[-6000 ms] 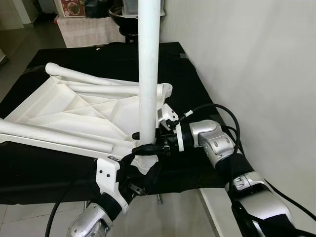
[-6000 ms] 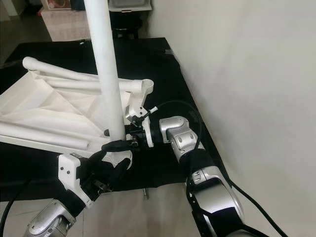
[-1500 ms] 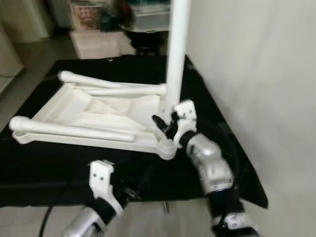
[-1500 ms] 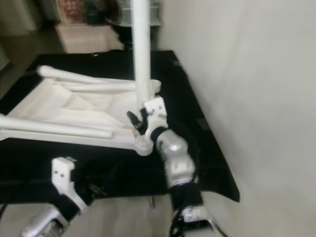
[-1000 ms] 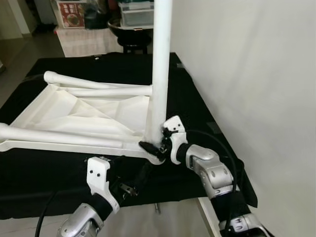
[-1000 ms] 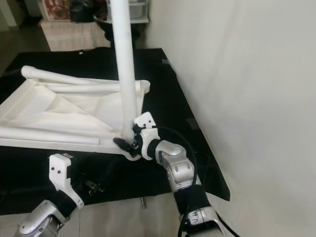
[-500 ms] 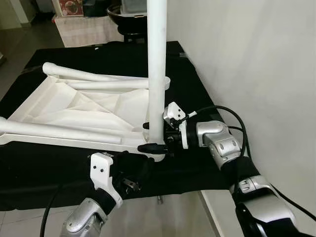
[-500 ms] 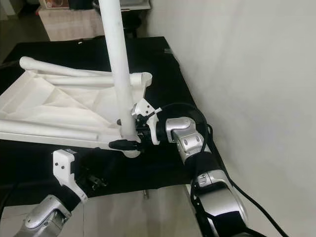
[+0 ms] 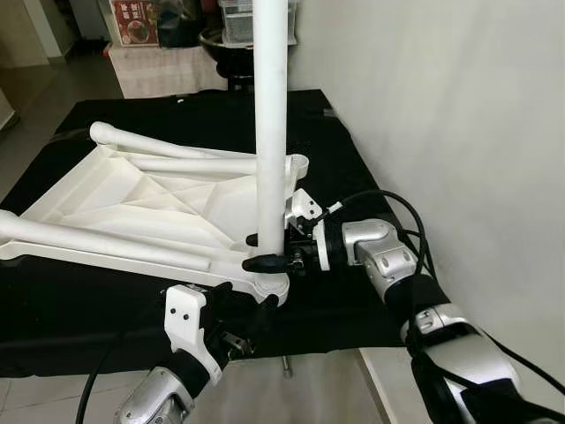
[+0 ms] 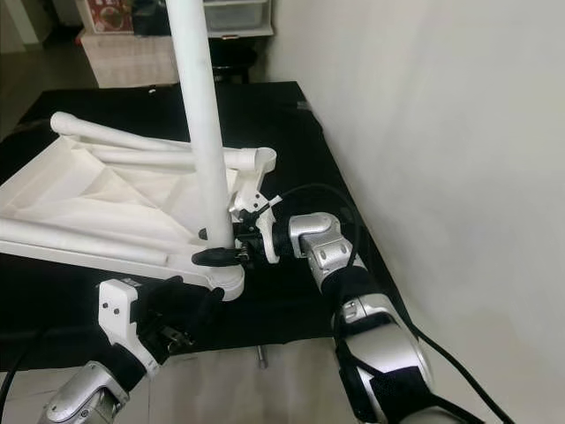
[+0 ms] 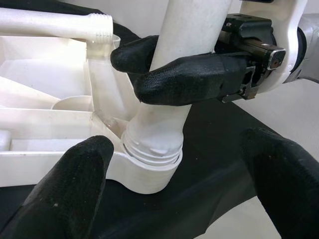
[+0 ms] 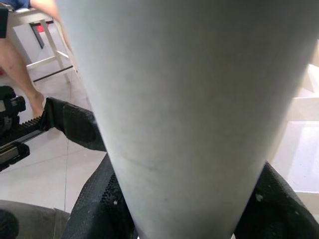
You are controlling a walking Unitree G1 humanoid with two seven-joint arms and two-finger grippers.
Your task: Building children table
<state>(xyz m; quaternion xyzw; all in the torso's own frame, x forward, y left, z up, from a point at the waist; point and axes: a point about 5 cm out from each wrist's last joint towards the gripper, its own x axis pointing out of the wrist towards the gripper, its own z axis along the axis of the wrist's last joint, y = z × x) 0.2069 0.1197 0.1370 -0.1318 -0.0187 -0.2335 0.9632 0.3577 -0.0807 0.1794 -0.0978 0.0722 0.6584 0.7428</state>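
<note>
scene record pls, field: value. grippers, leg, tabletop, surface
right gripper: shut on upright leg, just above the corner socket
left gripper: open, fingers either side of the corner socket, not touching it
upright leg: white tube, standing near vertical, threaded end seated in the corner socket
corner socket: near right corner of tabletop
tabletop: white, upside down, ribbed underside up
other legs: three lie across the tabletop
surface: black cloth over a table beside a white wall
</note>
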